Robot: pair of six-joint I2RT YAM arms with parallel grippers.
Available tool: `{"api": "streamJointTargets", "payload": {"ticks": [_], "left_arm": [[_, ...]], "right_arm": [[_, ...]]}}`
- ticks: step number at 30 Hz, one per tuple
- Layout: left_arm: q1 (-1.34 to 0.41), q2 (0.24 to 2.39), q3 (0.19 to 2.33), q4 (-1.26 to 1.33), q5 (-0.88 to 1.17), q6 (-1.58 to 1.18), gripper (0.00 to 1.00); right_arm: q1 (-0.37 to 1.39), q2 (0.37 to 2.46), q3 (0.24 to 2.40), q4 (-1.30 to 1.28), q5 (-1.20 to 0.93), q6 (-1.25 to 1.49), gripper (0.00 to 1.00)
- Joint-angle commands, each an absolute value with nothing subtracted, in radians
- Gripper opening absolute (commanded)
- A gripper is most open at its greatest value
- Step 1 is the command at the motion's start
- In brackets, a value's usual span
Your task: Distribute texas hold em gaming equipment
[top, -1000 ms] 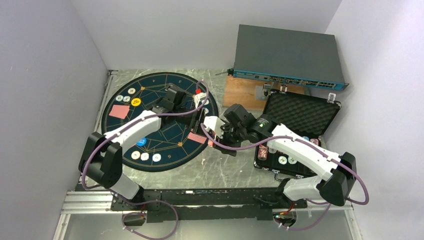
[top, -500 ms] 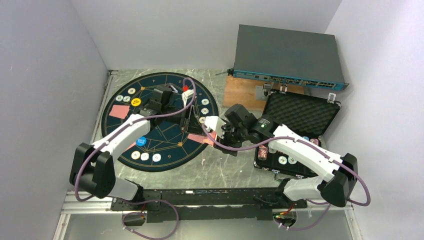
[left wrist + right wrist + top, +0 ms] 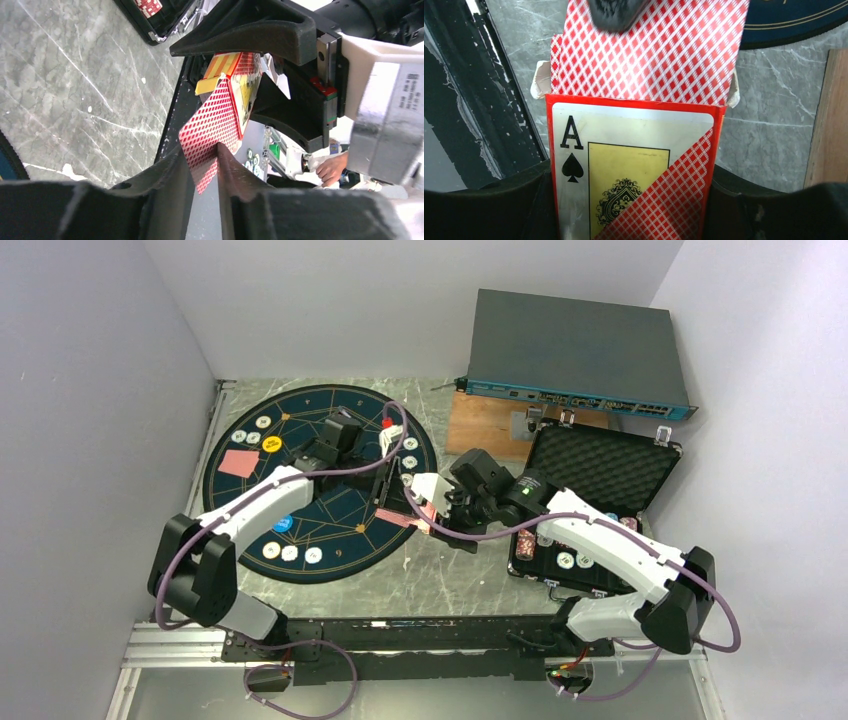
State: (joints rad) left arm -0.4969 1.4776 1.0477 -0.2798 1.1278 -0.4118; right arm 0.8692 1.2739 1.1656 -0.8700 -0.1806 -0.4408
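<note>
My right gripper (image 3: pixel 428 508) (image 3: pixel 634 187) is shut on a red card box with an ace of spades on its face (image 3: pixel 634 170), held off the mat's right edge. My left gripper (image 3: pixel 392 483) (image 3: pixel 205 160) is shut on a red-backed playing card (image 3: pixel 210 125) that sticks out of the box's open end (image 3: pixel 654 50). The round navy mat (image 3: pixel 330 405) carries whitish chips (image 3: pixel 290 553), a yellow disc (image 3: pixel 272 444), a blue disc (image 3: pixel 283 524) and red-backed cards at the left (image 3: pixel 238 462) and right edge (image 3: pixel 395 517).
The open black foam-lined case (image 3: pixel 600 465) lies at the right with more chips (image 3: pixel 570 560) in it. A grey network box (image 3: pixel 575 350) sits on a wooden board (image 3: pixel 490 425) at the back. Grey walls close in both sides.
My left gripper swung left over the mat, then came back right to the box and is now pinching a card. The right gripper with the box has barely moved.
</note>
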Motion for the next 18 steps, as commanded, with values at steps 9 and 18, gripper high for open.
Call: {"api": "streamJointTargets", "payload": {"ticks": [9, 18], "left_arm": [[-0.232, 1.396, 0.957, -0.401, 1.109, -0.302, 0.0], [-0.233, 1.575, 0.952, -0.364, 1.044, -0.267, 0.0]], "right_arm": [[0.877, 1.182, 1.149, -0.817, -0.18, -0.427, 0.0], [0.877, 1.166, 1.137, -0.822, -0.169, -0.42, 0.0]]}}
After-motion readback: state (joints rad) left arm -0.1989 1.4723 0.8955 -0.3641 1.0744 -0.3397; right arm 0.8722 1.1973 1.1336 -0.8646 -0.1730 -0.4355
